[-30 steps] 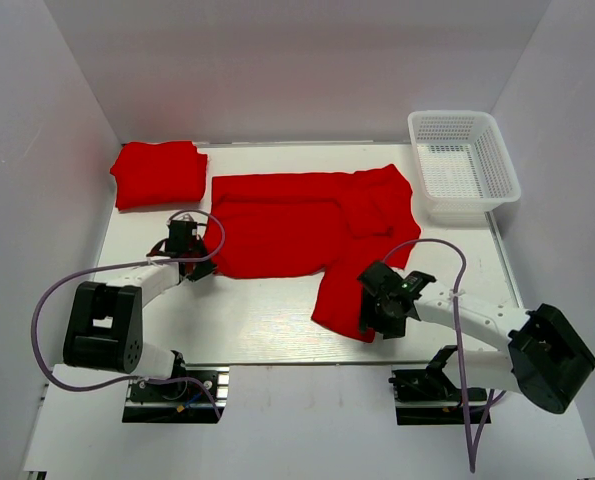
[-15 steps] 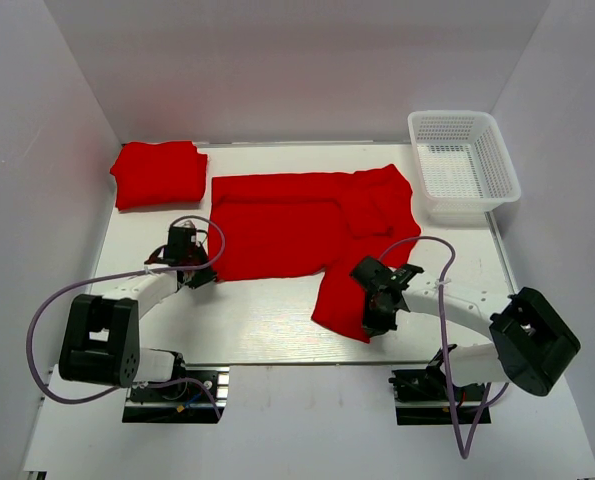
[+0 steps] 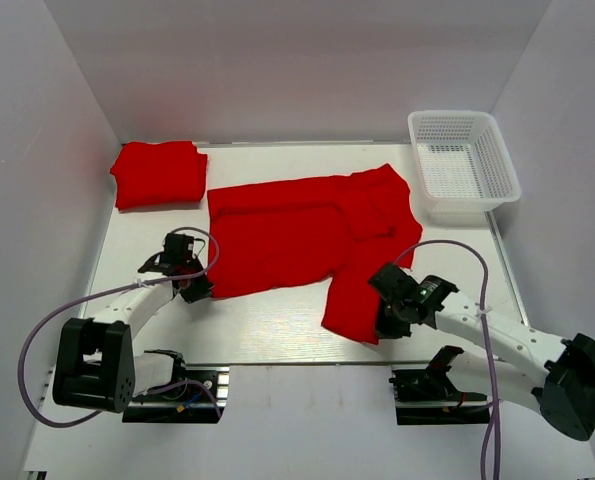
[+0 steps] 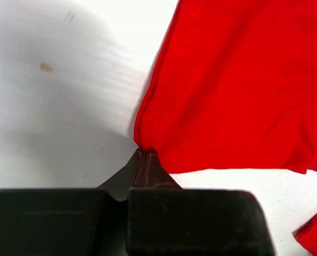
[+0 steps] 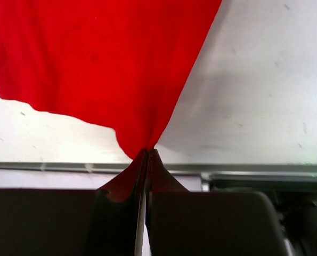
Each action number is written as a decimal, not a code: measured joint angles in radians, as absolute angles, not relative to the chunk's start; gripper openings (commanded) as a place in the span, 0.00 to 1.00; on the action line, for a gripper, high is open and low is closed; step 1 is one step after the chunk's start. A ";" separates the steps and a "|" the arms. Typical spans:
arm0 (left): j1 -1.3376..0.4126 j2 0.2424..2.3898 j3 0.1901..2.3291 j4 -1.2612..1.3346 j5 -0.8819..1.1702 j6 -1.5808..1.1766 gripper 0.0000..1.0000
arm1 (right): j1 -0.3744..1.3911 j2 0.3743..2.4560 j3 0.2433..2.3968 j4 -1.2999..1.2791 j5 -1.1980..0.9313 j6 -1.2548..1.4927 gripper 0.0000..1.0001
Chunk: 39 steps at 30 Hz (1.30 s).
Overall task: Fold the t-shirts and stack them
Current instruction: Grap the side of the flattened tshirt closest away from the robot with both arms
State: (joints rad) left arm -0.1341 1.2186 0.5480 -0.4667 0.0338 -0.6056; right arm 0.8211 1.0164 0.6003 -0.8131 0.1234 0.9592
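A bright red t-shirt (image 3: 297,235) lies spread across the middle of the white table, part of it folded over at the right. My left gripper (image 3: 199,287) is shut on its near left corner (image 4: 145,144). My right gripper (image 3: 381,325) is shut on the near right corner (image 5: 142,144), close to the table's front edge. A second red t-shirt (image 3: 159,172) lies folded at the back left.
A white mesh basket (image 3: 464,165) stands at the back right corner. White walls close in the table on three sides. The table's metal front rail (image 5: 243,168) runs just below my right fingertips.
My right gripper has closed on the shirt's near right corner and risen a little. The left gripper has drawn its corner toward the front, so the shirt's near edge now slants.
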 measured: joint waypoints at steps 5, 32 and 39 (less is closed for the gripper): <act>-0.134 1.217 0.559 -0.531 0.022 -0.628 0.00 | 0.827 0.916 0.620 -0.935 0.120 0.973 0.00; -0.134 1.249 0.784 -0.664 -0.022 -0.645 0.00 | 0.822 0.928 0.907 -1.129 0.421 1.034 0.00; -0.133 1.399 0.916 -0.661 -0.022 -0.661 0.00 | 0.785 1.025 0.984 -1.012 0.627 0.935 0.00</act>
